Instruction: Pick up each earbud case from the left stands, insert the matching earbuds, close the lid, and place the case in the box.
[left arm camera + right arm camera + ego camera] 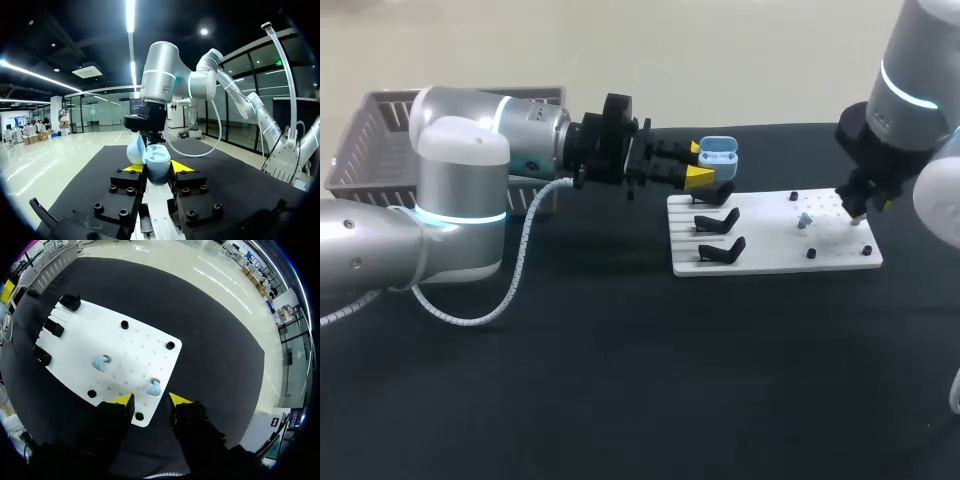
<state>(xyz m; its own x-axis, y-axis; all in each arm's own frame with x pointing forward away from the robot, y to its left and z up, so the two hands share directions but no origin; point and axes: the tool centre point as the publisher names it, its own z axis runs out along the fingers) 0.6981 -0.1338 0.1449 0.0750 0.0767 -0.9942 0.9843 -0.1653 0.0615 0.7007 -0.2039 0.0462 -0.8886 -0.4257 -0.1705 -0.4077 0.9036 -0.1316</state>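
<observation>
At the upper left of the head view a grey slatted plastic basket point(360, 140) stands on the black desk point(580, 380). My left arm comes in from the left edge and reaches across the upper middle. Its left tool point(702, 163) is clamped on a light-blue earbud case point(718, 152) with the lid standing open. The case sits just above the rearmost of three black wedge-shaped stands point(718, 220), at the left end of a flat white board point(770, 250).

In the left wrist view the case point(159, 169) sits between the yellow tips of the left tool point(156, 168), touched from both sides, with its lid point(135, 149) tipped back.

Right of centre, two small pale-blue earbuds point(804, 221) lie on the board among short black pegs point(811, 253). At the upper right, the right tool point(858, 212) hangs over the board's right end.

In the right wrist view the right tool point(151, 400) has its fingers spread apart. One earbud point(153, 388) lies on the board point(135, 340) just ahead of the gap. The other earbud point(101, 362) lies further off, toward the stands point(53, 328).
</observation>
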